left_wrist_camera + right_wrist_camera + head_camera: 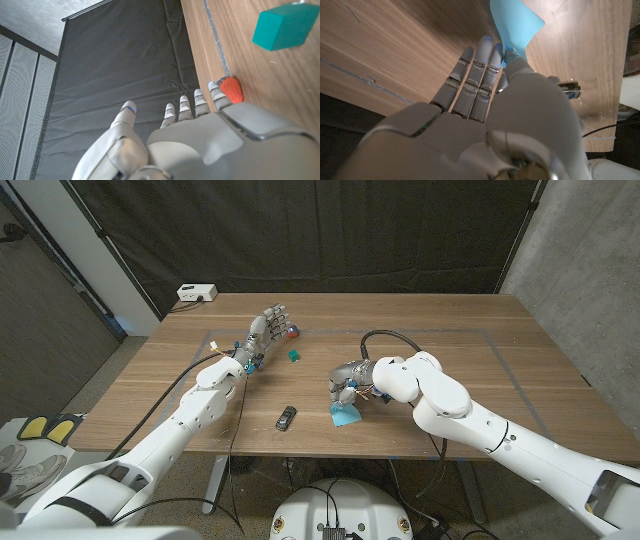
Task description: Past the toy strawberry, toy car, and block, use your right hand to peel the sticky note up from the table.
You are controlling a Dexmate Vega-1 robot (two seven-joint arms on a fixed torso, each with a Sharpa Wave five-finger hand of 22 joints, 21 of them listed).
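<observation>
Right hand (485, 100); seemingly pinched sticky note (517, 22)

Brown wood-grain table (480, 380), smooth with a soft sheen. Thin light-blue paper on the sticky note (517, 22), matt, its loose part curling. Smooth pale-grey plastic shells on the right hand (485, 100) and left hand (210, 135), slightly glossy. Matt teal block (285, 26), flat-faced. Glossy red plastic on the toy strawberry (232, 89). Dark, shiny toy car (287, 417). Black cloth curtain (125, 60), matt, creased.
</observation>
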